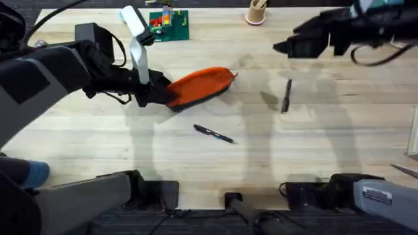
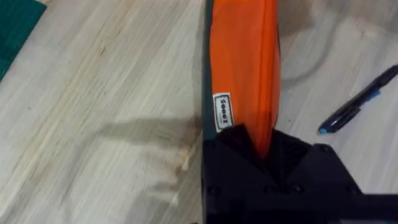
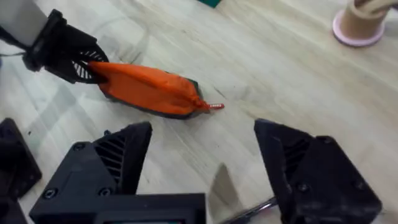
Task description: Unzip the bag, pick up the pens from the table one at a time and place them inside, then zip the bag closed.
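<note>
The orange bag [image 1: 202, 85] lies on the wooden table [image 1: 98, 150], its zipper pull [image 3: 214, 106] at the right end. My left gripper [image 1: 160, 93] is shut on the bag's left end; in the left wrist view its black fingers [image 2: 264, 149] pinch the orange fabric [image 2: 242, 62]. One dark pen [image 1: 214, 134] lies in front of the bag and shows beside it as a pen [image 2: 357, 102]. A second pen [image 1: 286, 96] lies to the right. My right gripper [image 1: 287, 46] hovers open above the table, right of the bag [image 3: 149, 87], with nothing between its fingers [image 3: 118, 162].
A green board with small parts [image 1: 168, 25] sits at the back of the table. A pink-based cup [image 1: 256, 13] stands at the back centre. Bare wood stretches in front of the pens toward the arm bases.
</note>
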Robot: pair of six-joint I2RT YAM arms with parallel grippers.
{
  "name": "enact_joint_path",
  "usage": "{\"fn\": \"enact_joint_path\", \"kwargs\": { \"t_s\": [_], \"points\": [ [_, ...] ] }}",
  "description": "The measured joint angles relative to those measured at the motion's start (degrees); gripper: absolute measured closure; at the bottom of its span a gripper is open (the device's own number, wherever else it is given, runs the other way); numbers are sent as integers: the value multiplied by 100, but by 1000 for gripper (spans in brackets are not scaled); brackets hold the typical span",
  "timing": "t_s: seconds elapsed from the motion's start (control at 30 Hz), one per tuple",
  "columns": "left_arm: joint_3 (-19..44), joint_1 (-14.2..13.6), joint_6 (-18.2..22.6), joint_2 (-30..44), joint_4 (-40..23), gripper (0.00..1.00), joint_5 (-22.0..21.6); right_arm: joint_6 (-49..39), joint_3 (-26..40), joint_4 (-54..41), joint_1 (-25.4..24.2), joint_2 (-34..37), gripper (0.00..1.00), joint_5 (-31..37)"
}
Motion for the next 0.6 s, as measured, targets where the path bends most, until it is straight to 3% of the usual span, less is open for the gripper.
{"fn": "enact_joint_path", "kwargs": {
  "t_s": [0.33, 0.6],
  "points": [
    [0, 0, 0, 0, 0, 959, 0, -1423, 2099, -1338, 0, 1538, 9, -225],
    [0, 0, 0, 0, 2, 959, 0, -2271, 2502, -1194, 0, 2219, 6, -644]
  ]
}}
